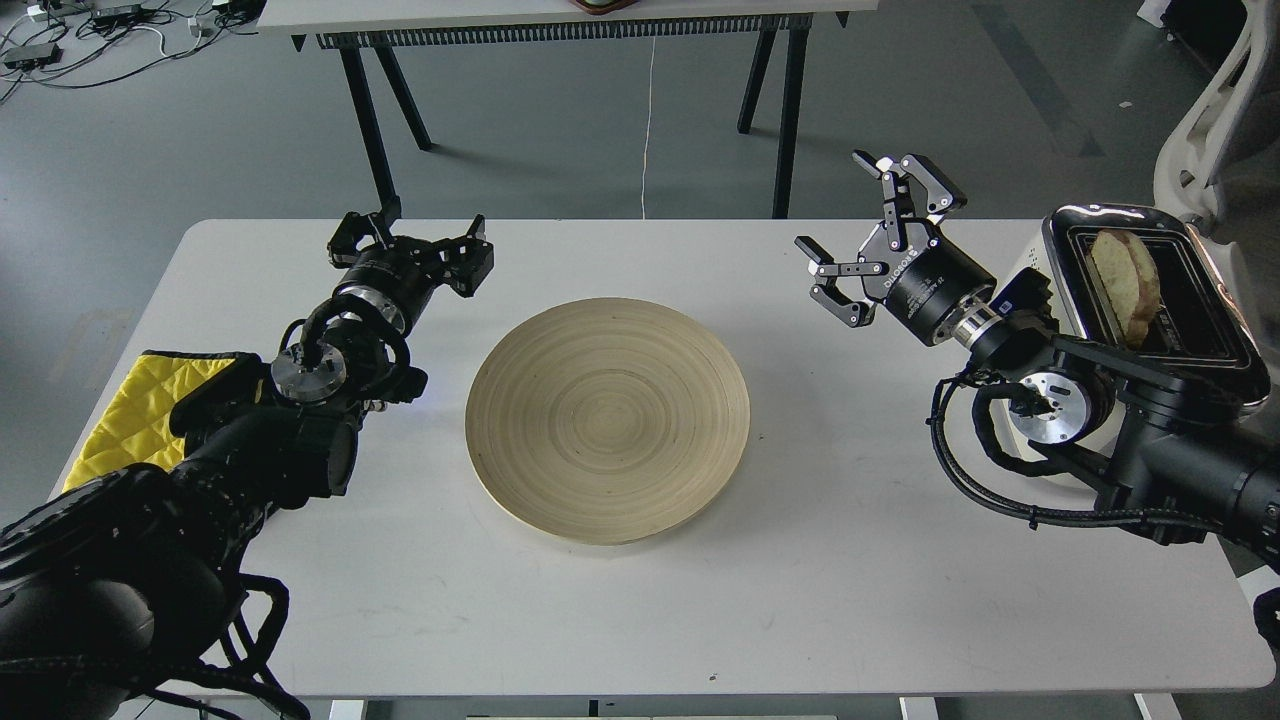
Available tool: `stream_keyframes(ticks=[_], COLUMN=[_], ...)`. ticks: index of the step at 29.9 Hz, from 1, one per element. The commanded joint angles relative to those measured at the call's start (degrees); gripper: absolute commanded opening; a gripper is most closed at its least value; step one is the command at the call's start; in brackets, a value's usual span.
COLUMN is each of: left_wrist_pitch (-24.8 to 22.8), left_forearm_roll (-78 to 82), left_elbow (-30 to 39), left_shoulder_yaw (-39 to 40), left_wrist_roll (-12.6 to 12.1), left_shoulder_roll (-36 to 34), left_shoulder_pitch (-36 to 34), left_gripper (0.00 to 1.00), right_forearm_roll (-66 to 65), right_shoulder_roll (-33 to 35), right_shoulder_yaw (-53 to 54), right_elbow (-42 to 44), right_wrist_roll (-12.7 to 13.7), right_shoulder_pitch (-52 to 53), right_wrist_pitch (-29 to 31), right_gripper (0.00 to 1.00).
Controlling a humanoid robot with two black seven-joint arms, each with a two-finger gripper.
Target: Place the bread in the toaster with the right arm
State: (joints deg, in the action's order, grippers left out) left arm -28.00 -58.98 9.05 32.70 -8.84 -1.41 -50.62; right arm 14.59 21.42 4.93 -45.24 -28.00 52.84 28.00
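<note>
Right gripper [862, 222] spread, empty. Bread [1126, 283] upright in toaster [1235, 345] slot behind it. Left gripper [412, 242] apparently spread.

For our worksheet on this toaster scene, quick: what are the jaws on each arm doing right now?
Left gripper: jaws open, holding nothing.
Right gripper: jaws wide open, empty; the bread stands in the toaster.

Plate [608, 432] sits mid-table [800, 600]. Toaster [1150, 300] at the table's right edge, bread [1125, 285] standing in its left slot. Right arm [1100, 420] lies in front of the toaster, its gripper [850, 230] between plate and toaster. Left gripper [415, 250] left of the plate; cloth [140, 410] at the left edge, partly under the left arm. Second table [560, 20] behind.
</note>
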Motion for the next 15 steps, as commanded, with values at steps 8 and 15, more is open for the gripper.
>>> stream_keyframes(ticks=[8,15], left_wrist_pitch=[0.00,0.00], left_forearm_roll=[0.00,0.00], left_elbow=[0.00,0.00], left_shoulder_yaw=[0.00,0.00], left_wrist_roll=[0.05,-0.03], left_shoulder_roll=[0.00,0.00], left_shoulder_pitch=[0.00,0.00], left_gripper=[1.00,1.00], right_forearm_roll=[0.00,0.00], right_shoulder_roll=[0.02,0.02], right_shoulder_yaw=[0.08,0.08], right_elbow=[-0.03,0.33], right_wrist_roll=[0.00,0.00], right_shoulder_pitch=[-0.37,-0.63], right_wrist_pitch=[0.00,0.00], right_gripper=[0.99,0.99])
